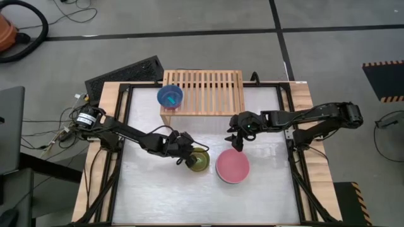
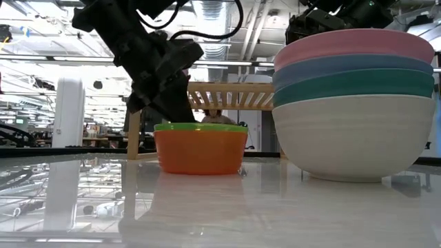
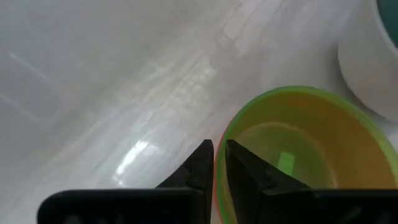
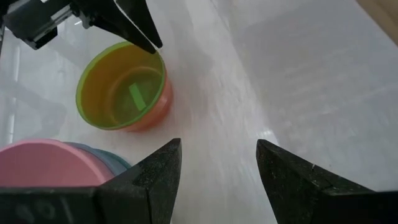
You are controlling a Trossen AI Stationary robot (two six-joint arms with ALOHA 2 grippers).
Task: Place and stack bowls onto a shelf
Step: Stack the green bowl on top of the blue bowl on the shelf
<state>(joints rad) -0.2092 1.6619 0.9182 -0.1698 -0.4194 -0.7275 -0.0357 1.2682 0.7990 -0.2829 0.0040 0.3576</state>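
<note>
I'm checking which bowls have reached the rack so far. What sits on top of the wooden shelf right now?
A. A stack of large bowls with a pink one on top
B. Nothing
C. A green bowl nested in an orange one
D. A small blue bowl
D: in the high view a small blue bowl sits on the left end of the slatted wooden shelf, while the other bowls stand on the table.

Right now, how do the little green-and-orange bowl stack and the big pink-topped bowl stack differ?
The small stack is two bowls, olive-green nested in orange-red; the large stack is four: pink, blue, teal, cream-white. The small stack is lower and narrower than the large stack. The left gripper pinches the small stack's rim; the right gripper hangs open, not touching the large stack. Both stand upright on the table, off the shelf.
</note>
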